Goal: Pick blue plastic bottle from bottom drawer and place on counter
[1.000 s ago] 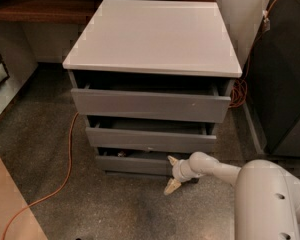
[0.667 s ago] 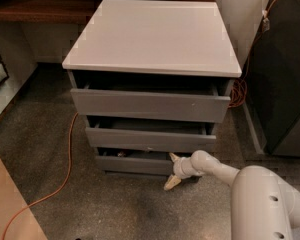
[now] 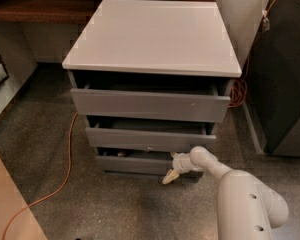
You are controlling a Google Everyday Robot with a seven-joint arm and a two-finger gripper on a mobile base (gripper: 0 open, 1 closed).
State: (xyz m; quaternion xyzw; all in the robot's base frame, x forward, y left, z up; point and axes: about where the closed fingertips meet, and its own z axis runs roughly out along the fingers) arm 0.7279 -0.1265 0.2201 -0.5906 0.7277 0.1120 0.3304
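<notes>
The bottom drawer (image 3: 132, 164) is the lowest of three grey drawers and stands slightly pulled out. Only a dark slit of its inside shows, with a small reddish thing (image 3: 121, 154) in it. The blue plastic bottle is hidden. My gripper (image 3: 170, 176) is at the right part of the bottom drawer's front, low near the floor, at the end of my white arm (image 3: 210, 166). The counter (image 3: 152, 34) is the white glossy top of the cabinet, with nothing on it.
The top drawer (image 3: 150, 104) and middle drawer (image 3: 150, 139) are also partly pulled out. An orange cable (image 3: 66, 169) runs across the speckled floor at the left. A brown wooden shelf (image 3: 40, 6) is at the back left. A dark cabinet (image 3: 285, 74) stands at the right.
My gripper has edged slightly left and down, closer to the bottom drawer's front. The drawers have not moved.
</notes>
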